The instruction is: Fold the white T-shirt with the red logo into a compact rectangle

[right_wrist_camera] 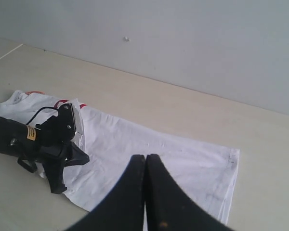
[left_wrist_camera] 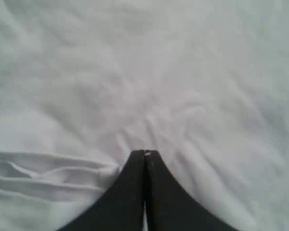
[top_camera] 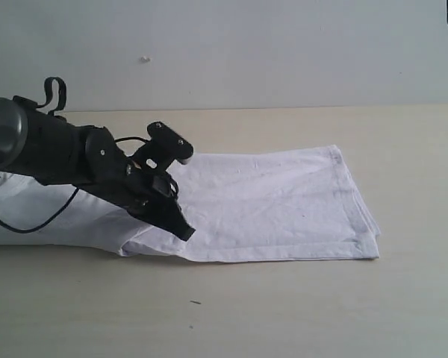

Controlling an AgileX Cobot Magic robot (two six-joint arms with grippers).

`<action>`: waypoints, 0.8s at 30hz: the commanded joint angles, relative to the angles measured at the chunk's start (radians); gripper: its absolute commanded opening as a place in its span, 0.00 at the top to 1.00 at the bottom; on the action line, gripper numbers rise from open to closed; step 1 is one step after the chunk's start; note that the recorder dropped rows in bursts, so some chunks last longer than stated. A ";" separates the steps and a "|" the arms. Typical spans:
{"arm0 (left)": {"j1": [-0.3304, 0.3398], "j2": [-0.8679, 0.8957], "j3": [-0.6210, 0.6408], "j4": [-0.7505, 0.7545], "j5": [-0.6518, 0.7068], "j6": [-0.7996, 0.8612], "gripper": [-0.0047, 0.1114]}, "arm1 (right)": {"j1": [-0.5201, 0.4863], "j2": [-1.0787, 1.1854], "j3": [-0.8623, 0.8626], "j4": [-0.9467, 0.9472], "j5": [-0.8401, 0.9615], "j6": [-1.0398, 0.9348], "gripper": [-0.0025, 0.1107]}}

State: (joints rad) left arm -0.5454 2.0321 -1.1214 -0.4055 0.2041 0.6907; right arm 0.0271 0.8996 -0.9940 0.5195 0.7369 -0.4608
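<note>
A pale beige table (top_camera: 284, 313) runs under a plain grey-white wall (top_camera: 284, 45), which carries one small mark (top_camera: 145, 59). The white T-shirt (top_camera: 284, 201) lies flat across the table as a long band. Its hem end is to the right, and its other end runs out of the exterior view on the left.

In that view the left gripper (top_camera: 185, 233) slants down onto the shirt near its front edge, its jaws pressed together, with a black cable (top_camera: 37, 220) looping below the arm. The left wrist view adds the detail. The left gripper's tips (left_wrist_camera: 145, 155) meet with no gap, creases fan out from them, and layered folds lie to one side. Whether any cloth is caught between them cannot be told.

The right gripper (right_wrist_camera: 145, 159) shows only in its own wrist view, closed on nothing and held well above the table. The same view alone shows slivers of red (right_wrist_camera: 61, 102) at the far end of the shirt, beyond the left gripper (right_wrist_camera: 58, 188). They are too slight to read.
</note>
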 commanded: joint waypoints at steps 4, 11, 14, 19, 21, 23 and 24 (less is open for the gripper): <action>0.001 -0.024 -0.034 -0.002 -0.004 0.005 0.96 | -0.003 -0.004 0.001 0.003 -0.004 -0.009 0.98; 0.101 -0.219 -0.034 0.003 0.148 -0.009 0.96 | -0.003 -0.004 0.001 0.003 0.000 -0.009 0.98; 0.202 -0.299 -0.022 0.005 0.203 -0.114 0.96 | -0.003 -0.004 0.001 0.003 0.006 -0.009 0.98; 0.417 -0.424 0.078 0.002 0.228 -0.197 0.95 | -0.003 -0.004 0.001 0.003 0.023 -0.009 0.98; 0.521 -0.431 0.136 0.002 0.228 -0.234 0.85 | -0.003 -0.004 0.001 0.003 0.025 -0.009 0.98; 0.603 -0.423 0.165 -0.003 0.217 -0.331 0.63 | -0.003 -0.004 0.001 0.003 0.037 -0.009 0.98; 0.647 -0.403 0.164 -0.003 0.234 -0.403 0.48 | -0.003 -0.004 0.001 0.003 0.044 -0.009 0.98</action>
State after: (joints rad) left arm 0.0465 1.6122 -0.9634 -0.4032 0.4246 0.3862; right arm 0.0271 0.8996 -0.9940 0.5195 0.7704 -0.4608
